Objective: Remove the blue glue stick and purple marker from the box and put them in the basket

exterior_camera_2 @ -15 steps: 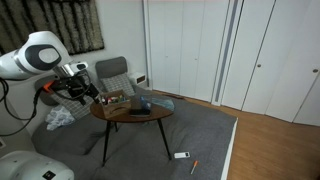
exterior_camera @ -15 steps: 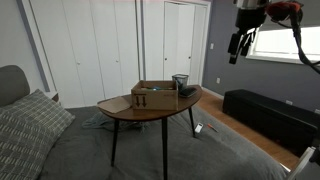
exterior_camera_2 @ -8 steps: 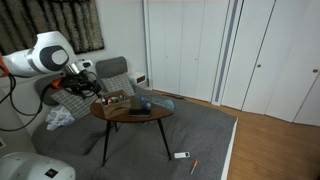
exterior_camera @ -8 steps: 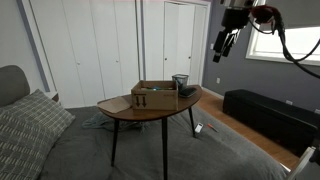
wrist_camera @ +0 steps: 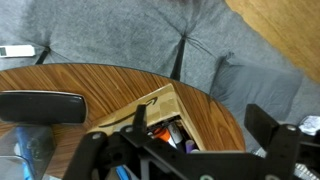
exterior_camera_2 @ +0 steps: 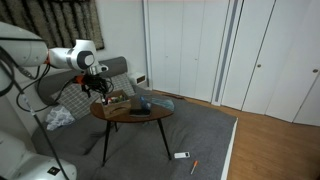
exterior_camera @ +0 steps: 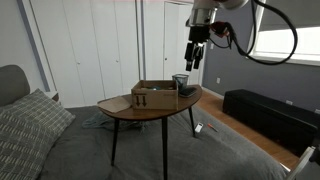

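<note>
Since half a second ago the arm point(exterior_camera_2: 62, 57) has swung toward 9 o'clock in an exterior view. The claw point(exterior_camera: 194, 60) now hangs in the air at about 1 o'clock of the basket point(exterior_camera: 180, 82), touching nothing.

The blue glue stick cannot be picked out for certain. In the wrist view the open box point(wrist_camera: 160, 108) holds several small dark and coloured things. They are partly hidden behind the claw's black linkage and too small to name.

The box point(exterior_camera: 153, 96) sits on the round wooden table point(exterior_camera: 128, 112) and is the largest thing on it. The basket stands just beside the box, at its 3 o'clock in an exterior view, near the table's edge. From the opposite side, in an exterior view, the basket point(exterior_camera_2: 143, 104) shows at 4 o'clock of the box point(exterior_camera_2: 115, 99), and the claw point(exterior_camera_2: 101, 89) at the box's 10 o'clock.

The claw is wide. In the wrist view its two black fingers point(wrist_camera: 198, 124) stand far apart, at 7 o'clock and 5 o'clock of the frame. Only a corner of the box shows below between them.

Around the table lies grey bedding point(wrist_camera: 120, 40). A plaid pillow point(exterior_camera: 30, 125) is at 8 o'clock of the table, and a dark bench point(exterior_camera: 265, 115) at 3 o'clock under the window. White closet doors point(exterior_camera: 90, 50) stand behind. A small white thing point(exterior_camera_2: 181, 155) lies on the bedding at 5 o'clock of the table.
</note>
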